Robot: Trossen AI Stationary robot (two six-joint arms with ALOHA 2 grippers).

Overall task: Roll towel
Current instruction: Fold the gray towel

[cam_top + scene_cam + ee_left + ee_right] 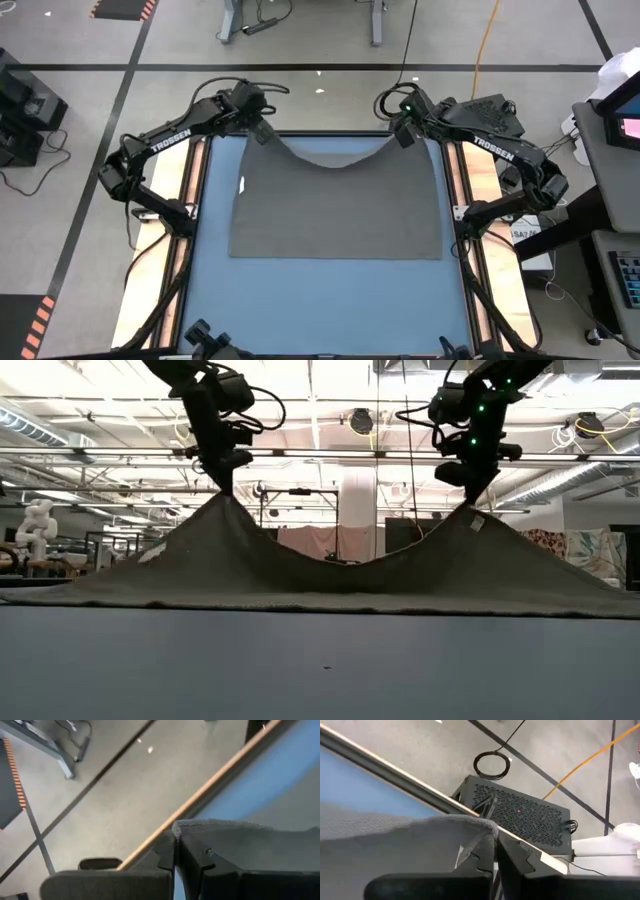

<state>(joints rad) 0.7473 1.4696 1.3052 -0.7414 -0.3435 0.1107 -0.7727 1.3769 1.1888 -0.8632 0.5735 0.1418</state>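
Left gripper [262,135]: clamped on the plain dark grey fabric towel [335,205], corner lifted.
Right gripper [404,133]: clamped on the other far corner.
Arm lettering: TROSSEN.

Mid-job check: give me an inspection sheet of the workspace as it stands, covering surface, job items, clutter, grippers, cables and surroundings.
Surface: blue tabletop, bare on the near half.
Job's things: dark grey towel spread over the far half; its two far corners are lifted and the edge between them sags; the near edge lies flat. Small white tag at its left edge.
Clutter: nothing seen on the table.
Grippers: left gripper pinches the far left corner, jaws shut on the cloth; right gripper pinches the far right corner the same way. Both hold their corners above the table.
Cables: orange cable and coiled black cable on the floor beyond the table.
Surroundings: black perforated box on the floor.
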